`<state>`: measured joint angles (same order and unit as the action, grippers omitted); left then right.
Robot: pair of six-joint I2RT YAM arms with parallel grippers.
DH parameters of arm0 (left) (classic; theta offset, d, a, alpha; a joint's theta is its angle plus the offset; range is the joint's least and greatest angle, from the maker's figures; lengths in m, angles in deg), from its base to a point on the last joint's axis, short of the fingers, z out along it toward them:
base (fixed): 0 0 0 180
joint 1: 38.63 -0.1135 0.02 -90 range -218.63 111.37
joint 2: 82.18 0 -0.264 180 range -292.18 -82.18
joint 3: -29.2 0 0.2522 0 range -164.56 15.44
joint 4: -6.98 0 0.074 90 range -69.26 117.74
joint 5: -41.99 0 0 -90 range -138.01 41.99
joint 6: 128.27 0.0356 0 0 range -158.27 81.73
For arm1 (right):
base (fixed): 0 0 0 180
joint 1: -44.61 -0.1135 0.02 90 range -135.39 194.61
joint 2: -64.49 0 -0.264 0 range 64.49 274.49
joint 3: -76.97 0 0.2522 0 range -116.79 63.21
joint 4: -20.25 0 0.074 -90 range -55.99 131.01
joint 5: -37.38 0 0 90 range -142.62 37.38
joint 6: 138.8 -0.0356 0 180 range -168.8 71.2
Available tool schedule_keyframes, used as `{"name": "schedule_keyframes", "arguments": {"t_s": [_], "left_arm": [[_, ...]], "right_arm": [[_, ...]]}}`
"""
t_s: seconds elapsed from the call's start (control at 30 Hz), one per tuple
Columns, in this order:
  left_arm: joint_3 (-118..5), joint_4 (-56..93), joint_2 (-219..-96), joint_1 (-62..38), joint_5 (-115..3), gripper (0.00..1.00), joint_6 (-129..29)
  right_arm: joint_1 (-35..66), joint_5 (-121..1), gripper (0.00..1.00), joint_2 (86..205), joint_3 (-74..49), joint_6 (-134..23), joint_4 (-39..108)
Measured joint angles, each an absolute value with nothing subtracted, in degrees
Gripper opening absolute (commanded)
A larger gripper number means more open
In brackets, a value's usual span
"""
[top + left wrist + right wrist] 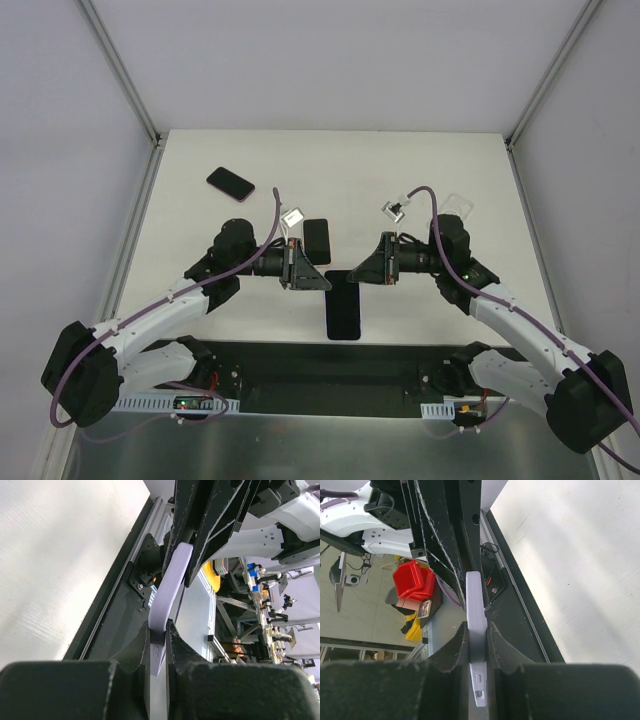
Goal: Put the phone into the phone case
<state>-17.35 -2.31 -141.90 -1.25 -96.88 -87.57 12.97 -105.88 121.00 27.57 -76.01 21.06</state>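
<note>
Both grippers hold a lavender phone case (pixel 343 305) between them, above the table's near edge. From above, its upward face looks dark, and I cannot tell if anything sits inside it. My left gripper (pixel 159 627) is shut on one long side of the case (pixel 172 580), which curves away toward the other arm. The opposite side of the case (pixel 475 600), seen edge-on with its button cut-outs, is clamped by my right gripper (pixel 477 627). A dark phone (pixel 231 183) with a pinkish rim lies flat at the table's far left.
A black rounded slab (pixel 316 238) lies on the table just behind the left gripper (pixel 320 283). A clear case (pixel 455 207) rests at the back right, behind the right gripper (pixel 360 273). The black base rail (pixel 330 365) runs along the near edge.
</note>
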Motion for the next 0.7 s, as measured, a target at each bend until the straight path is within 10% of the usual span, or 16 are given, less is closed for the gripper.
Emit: {"name": "schedule_keyframes", "arguments": {"t_s": [0.7], "left_arm": [[-20.22,7.66,-141.07,-1.20,-90.78,0.13,-84.05]], "right_arm": [[12.47,-100.39,0.03,121.61,27.55,-75.17,22.35]]}}
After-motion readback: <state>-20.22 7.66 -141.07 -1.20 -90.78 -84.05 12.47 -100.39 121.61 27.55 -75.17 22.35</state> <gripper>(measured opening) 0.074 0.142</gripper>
